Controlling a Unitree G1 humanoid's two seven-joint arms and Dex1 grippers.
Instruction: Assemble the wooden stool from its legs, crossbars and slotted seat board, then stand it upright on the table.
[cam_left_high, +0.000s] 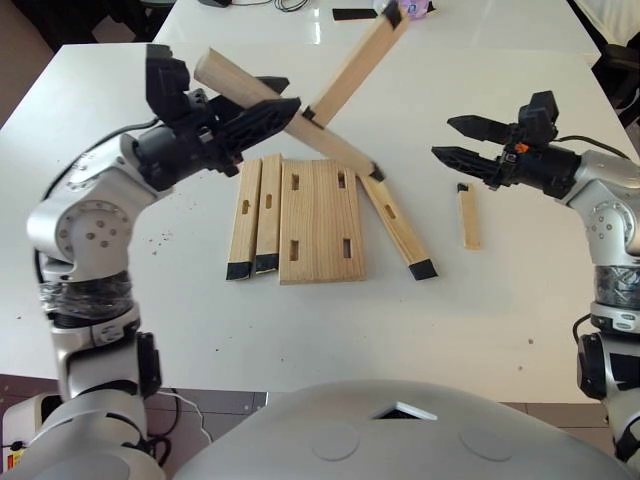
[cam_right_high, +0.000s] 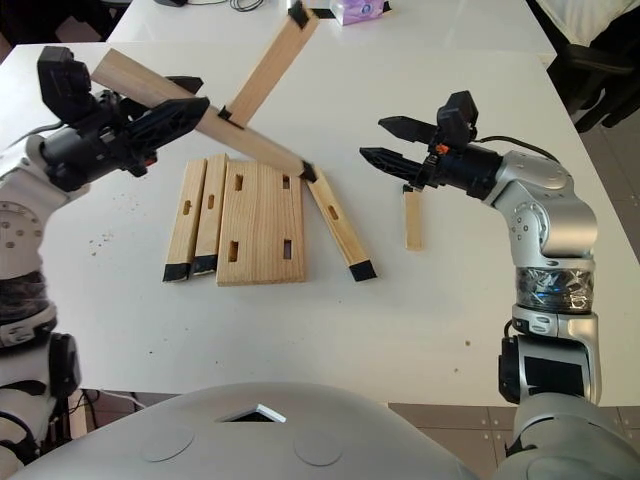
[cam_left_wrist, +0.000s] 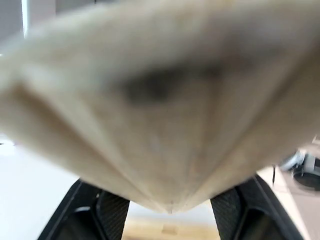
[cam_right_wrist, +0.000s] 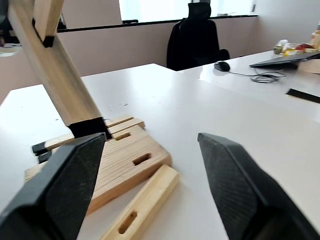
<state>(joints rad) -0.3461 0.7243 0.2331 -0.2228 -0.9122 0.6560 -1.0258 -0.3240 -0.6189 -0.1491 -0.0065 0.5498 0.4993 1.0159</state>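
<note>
Stool was barely started: left claw pinched a leg with one crossbar fitted, right claw hung spread near a loose bar, board and three legs lay unjoined.

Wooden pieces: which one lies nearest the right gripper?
The short bar, lying alone on the table by the right gripper; the others cluster around the seat board.
</note>
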